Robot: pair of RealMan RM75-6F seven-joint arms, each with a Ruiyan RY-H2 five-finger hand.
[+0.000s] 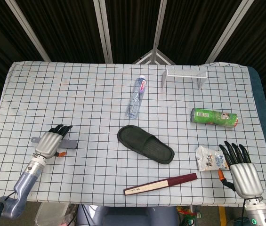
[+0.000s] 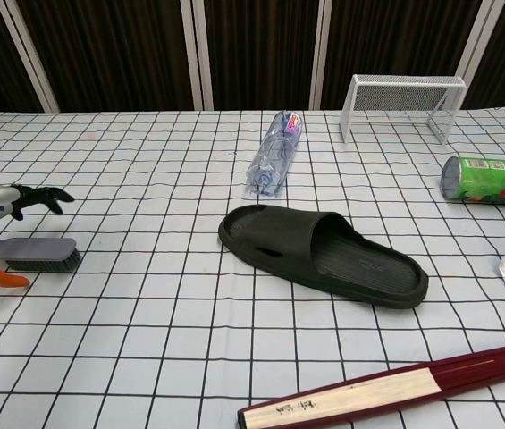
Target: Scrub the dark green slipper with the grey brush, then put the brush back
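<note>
While the head view looks down on the counter (image 1: pixel 76 94) with its checked cloth, the left hand (image 1: pixel 51 141) sits near the left front edge, fingers stretched out and apart over the grey brush (image 1: pixel 68 144), which lies flat on the cloth under and just beside the fingertips; whether they touch it cannot be told here. The dark green slipper (image 1: pixel 145 144) lies sole down near the middle, well apart from the brush, its toe end pointing left and toward the back. The right hand (image 1: pixel 241 170) hovers over the right front corner, fingers straight and spread, holding nothing, just beside a crumpled white packet (image 1: pixel 209 158). A clear water bottle (image 1: pixel 136 97) lies behind the slipper, a green can (image 1: pixel 214 117) on its side to the right, a white wire rack (image 1: pixel 184 75) at the back, and a closed dark red fan (image 1: pixel 161 183) at the front. From the chest view, the left hand (image 2: pixel 2 202) hovers at the left edge with fingers extended above the grey brush (image 2: pixel 30 253), bristles down on the cloth, not gripped. The dark green slipper (image 2: pixel 324 254) sits in the centre, with the bottle (image 2: pixel 273 161) behind it.
</note>
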